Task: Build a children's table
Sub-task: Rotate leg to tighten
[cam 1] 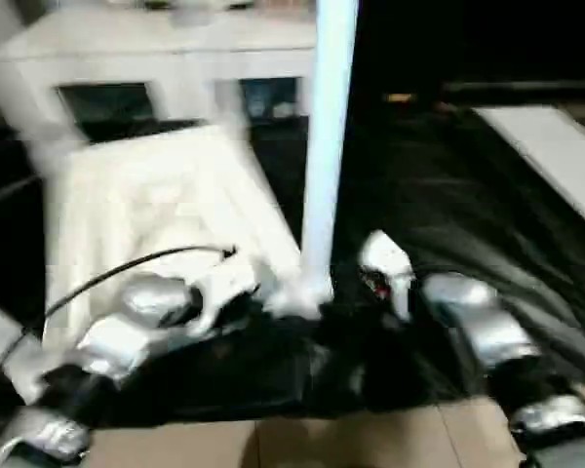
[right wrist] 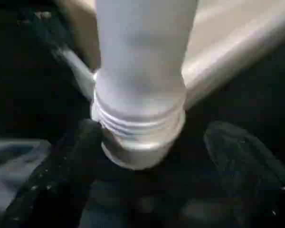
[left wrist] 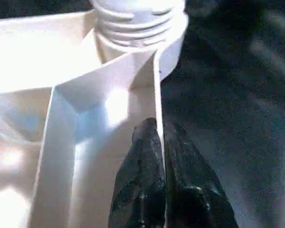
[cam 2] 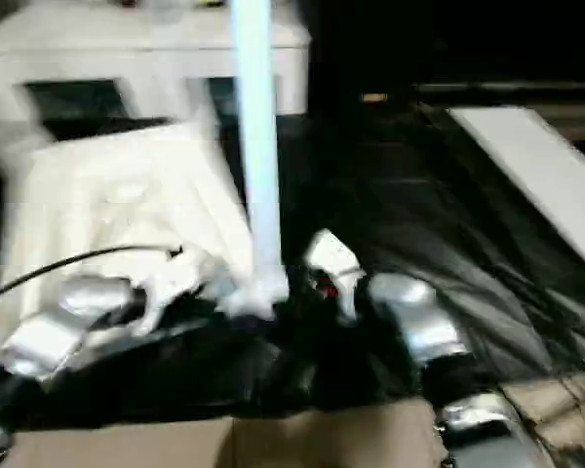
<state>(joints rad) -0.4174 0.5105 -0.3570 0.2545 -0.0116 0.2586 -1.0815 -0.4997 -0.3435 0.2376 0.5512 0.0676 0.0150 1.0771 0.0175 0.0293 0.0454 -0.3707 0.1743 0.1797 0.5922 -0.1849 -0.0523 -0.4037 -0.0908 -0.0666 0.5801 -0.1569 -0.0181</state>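
Standing leg [cam 1: 324, 146] upright in corner socket [left wrist: 137, 28]

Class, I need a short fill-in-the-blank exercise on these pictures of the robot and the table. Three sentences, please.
1. The left gripper is shut on the tabletop's ____.
2. The leg stands ____ in a corner socket.
3. The right gripper's fingers stand ____ beside the leg's threaded end.

Missing words: rim; upright; open

No text, label, brand, number or sign can be read on anything here.
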